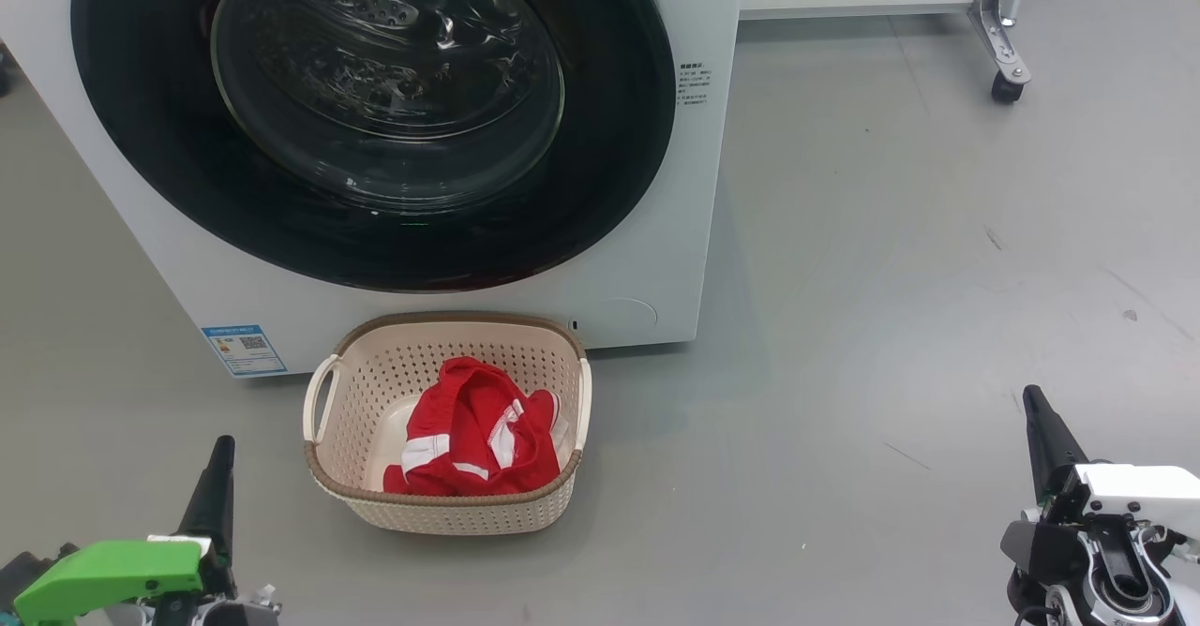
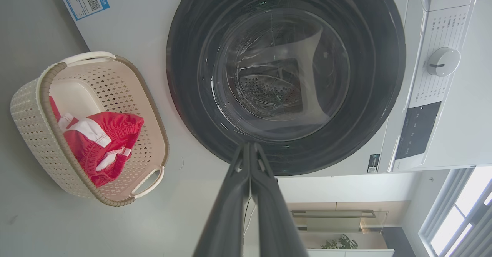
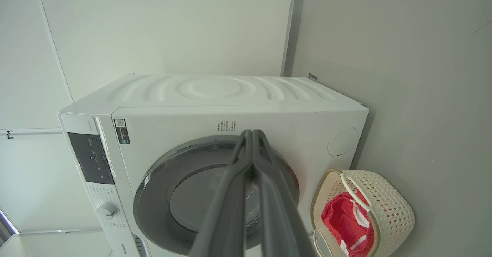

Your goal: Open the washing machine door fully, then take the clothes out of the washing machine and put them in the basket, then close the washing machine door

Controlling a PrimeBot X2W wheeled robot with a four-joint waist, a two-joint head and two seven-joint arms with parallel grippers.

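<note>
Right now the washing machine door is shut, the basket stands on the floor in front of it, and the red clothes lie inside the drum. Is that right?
One thing is wrong: the clothes lie in the basket, not inside the drum, as the head view shows. The washing machine door is shut, and the basket stands on the floor in front of it.

Head view looks steeply down from above and close, with the washing machine door point(image 1: 375, 120) at 12 o'clock and the basket point(image 1: 450, 512) at 6; left wrist view, near and rolled sideways, puts the basket at 9; right wrist view, farther back and rolled oppositely, at 5; all three share both.
</note>
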